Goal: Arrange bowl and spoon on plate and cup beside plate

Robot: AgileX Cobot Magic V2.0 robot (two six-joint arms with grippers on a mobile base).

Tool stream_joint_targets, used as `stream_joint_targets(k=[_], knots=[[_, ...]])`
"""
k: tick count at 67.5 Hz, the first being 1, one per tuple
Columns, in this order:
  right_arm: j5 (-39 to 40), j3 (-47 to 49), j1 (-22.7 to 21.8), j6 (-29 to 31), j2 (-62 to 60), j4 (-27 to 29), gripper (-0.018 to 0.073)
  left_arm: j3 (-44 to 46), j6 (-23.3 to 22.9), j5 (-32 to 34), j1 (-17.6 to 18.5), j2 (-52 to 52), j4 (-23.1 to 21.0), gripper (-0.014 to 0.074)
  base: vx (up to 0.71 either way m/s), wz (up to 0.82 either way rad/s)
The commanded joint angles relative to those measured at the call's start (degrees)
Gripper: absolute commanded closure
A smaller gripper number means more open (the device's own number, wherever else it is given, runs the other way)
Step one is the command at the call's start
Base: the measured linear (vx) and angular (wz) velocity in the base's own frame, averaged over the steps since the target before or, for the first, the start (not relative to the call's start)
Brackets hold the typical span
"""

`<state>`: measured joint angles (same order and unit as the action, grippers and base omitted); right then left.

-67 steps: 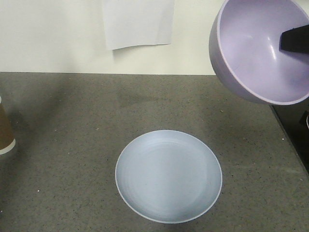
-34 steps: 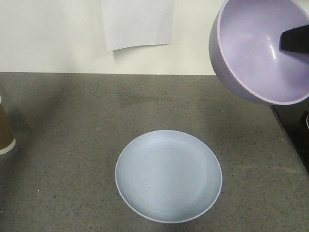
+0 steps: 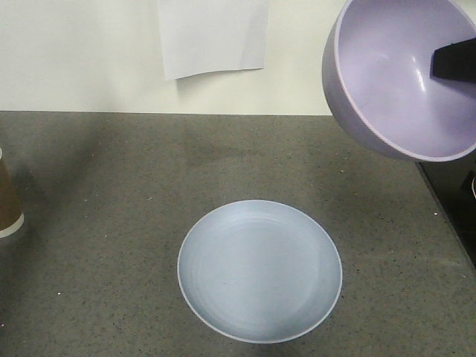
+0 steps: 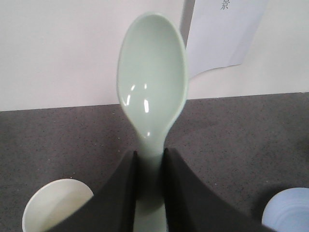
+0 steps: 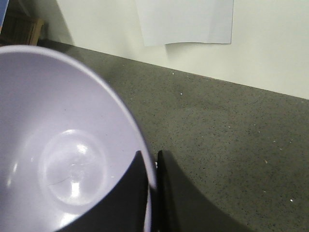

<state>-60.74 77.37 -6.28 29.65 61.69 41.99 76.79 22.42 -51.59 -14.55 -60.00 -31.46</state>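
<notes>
Plate (image 3: 259,271) sits nearest in the front view: round, shallow, pale blue, matte, faint concentric rings, lying flat on the bench (image 3: 104,245). Bench is dark grey, speckled, stone-look. Cup (image 3: 9,207) is at the far left edge, upright on the bench and well apart from the plate. It has a brown paper wall and a white base band, and is mostly cut off by the frame. Left wrist view shows its white inside from above.

Left tool (image 4: 149,186): two black fingers clamped on the handle of the spoon (image 4: 152,82), one each side. Spoon is smooth glossy mint-green plastic with a rounded oval head. It sticks out away from the tool toward the wall, hollow side to the camera, off the bench.

Right tool (image 5: 153,186): black fingers pinched on the rim of the bowl (image 5: 63,159), one inside, one outside. Bowl is lavender plastic, round, smooth, thin-rimmed. It is held in the air at the upper right of the front view, tilted with its opening toward the camera, up and right of the plate, not touching it.

Farthest: off-white wall (image 3: 74,52) with a white paper sheet (image 3: 213,36) hanging on it, lower edge slightly curled.
</notes>
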Motion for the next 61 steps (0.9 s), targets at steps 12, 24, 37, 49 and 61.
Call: stream_joint_targets(k=[12,24,37,49,61], knots=[[2.8,1.8,-0.3,0.3,-0.8,2.8,0.0565,1.4,0.0,4.1,0.1,0.9,-2.2,0.0603,0.0,0.0],[2.8,1.8,-0.3,0.3,-0.8,2.8,0.0565,1.4,0.0,4.1,0.1,0.9,-2.2,0.0603,0.0,0.0],[2.8,1.8,-0.3,0.3,-0.8,2.8,0.0565,1.4,0.0,4.1,0.1,0.9,-2.2,0.0603,0.0,0.0],[2.8,1.8,-0.3,0.3,-0.8,2.8,0.0565,1.4,0.0,4.1,0.1,0.9,-2.2,0.0603,0.0,0.0],[2.8,1.8,-0.3,0.3,-0.8,2.8,0.0565,1.4,0.0,4.1,0.1,0.9,-2.2,0.0603,0.0,0.0]])
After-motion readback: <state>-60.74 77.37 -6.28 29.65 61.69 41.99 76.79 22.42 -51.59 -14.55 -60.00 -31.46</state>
